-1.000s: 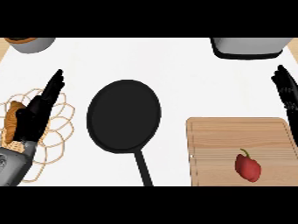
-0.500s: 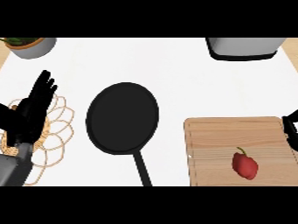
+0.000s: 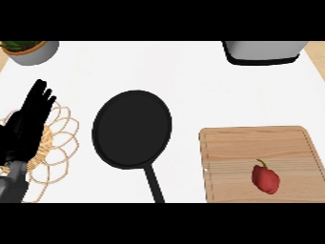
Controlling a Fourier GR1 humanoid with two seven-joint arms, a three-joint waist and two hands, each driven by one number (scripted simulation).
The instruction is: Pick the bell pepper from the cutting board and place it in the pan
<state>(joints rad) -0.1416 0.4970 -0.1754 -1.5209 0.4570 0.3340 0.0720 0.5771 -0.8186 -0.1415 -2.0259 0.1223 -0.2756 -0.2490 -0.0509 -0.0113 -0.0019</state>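
Note:
A small red bell pepper [image 3: 265,177] with a green stem lies on the wooden cutting board [image 3: 263,145] at the lower right, near the board's front. Left of the board sits the black pan [image 3: 132,128], its handle pointing toward the view's lower edge. My left hand [image 3: 23,128] is raised at the far left over a wicker trivet, fingers straight and spread, holding nothing. My right hand does not show in the head view.
A wicker trivet [image 3: 55,143] lies under and beside the left hand. A potted plant [image 3: 30,49] stands at the back left corner. A grey appliance [image 3: 263,51] stands at the back right.
The right hand, first raised at the right edge, dropped lower and then left the view. The left hand spread its thumb outward. Pepper, board and pan stay where they were.

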